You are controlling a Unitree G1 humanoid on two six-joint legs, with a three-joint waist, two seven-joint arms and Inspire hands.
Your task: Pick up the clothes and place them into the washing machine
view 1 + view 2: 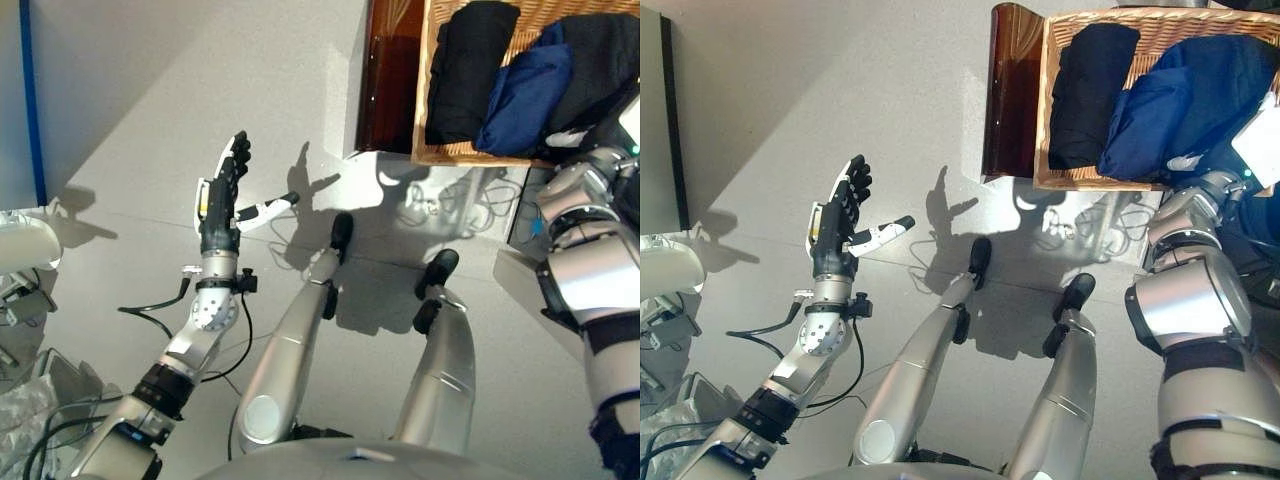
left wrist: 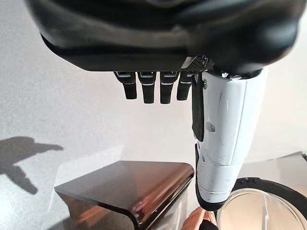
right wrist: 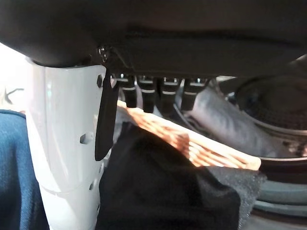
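A wicker basket [image 1: 440,155] rests on a dark brown box [image 1: 385,80] at the upper right. It holds a folded black garment [image 1: 470,70], a navy blue garment [image 1: 525,95] and more dark cloth [image 1: 600,70]. My right hand [image 1: 1255,140] is at the basket's near right corner, over the clothes. In the right wrist view its fingers [image 3: 148,93] are straight above black cloth [image 3: 163,187], beside blue cloth [image 3: 14,167], holding nothing. The washing machine's round opening [image 3: 273,105] lies just past the basket rim [image 3: 211,148]. My left hand [image 1: 225,185] is open and empty, raised over the floor.
A blue-edged panel [image 1: 30,100] stands at the far left. A white object [image 1: 25,245] and crumpled plastic [image 1: 20,420] lie at the lower left. The left wrist view shows the brown box [image 2: 129,187] and the machine's round door [image 2: 264,206].
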